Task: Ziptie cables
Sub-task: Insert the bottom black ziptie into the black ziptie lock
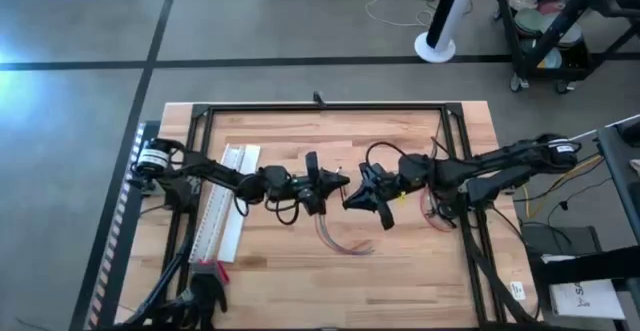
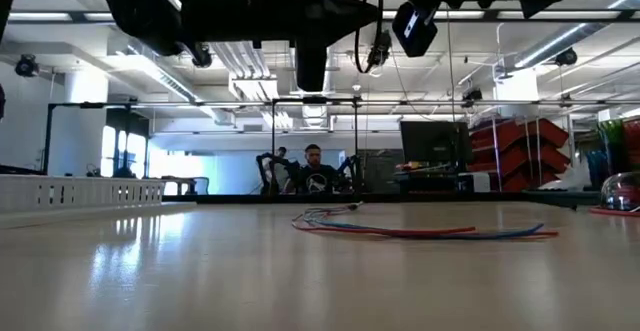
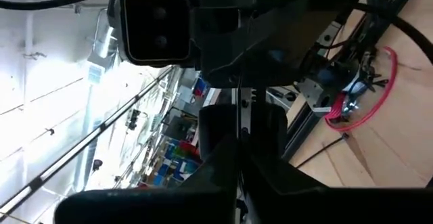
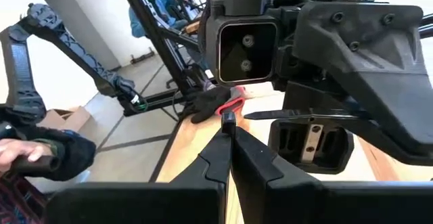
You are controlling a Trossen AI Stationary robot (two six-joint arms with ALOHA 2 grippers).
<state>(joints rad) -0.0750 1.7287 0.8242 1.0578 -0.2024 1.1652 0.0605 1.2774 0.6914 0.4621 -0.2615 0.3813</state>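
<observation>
Overhead, two dark arms reach in from opposite sides and meet over the middle of the wooden worktop (image 1: pixel 400 271), wrists raised and tilted toward one another. The left gripper (image 1: pixel 335 182) and the right gripper (image 1: pixel 355 197) sit just beside each other, well clear of the surface; the low view shows only their dark undersides hanging high above the wood.

One bundle of cables (image 1: pixel 338 240) lies flat on the worktop, just nearer the front edge than the two grippers and not touching either. From table height it (image 2: pixel 420 231) reads as several strands, red, blue and dark, fanned out loosely, curling together at one end.

In the right wrist view that arm's jaws are together, with a thin dark finger of the left gripper beside them. The left arm's jaws also look together in its own view, though whether they grip anything cannot be told.

One long white slotted strip (image 1: pixel 227 201) lies along the left side. Beyond the worktop edge, one person's hand (image 4: pixel 15 153) shows.
</observation>
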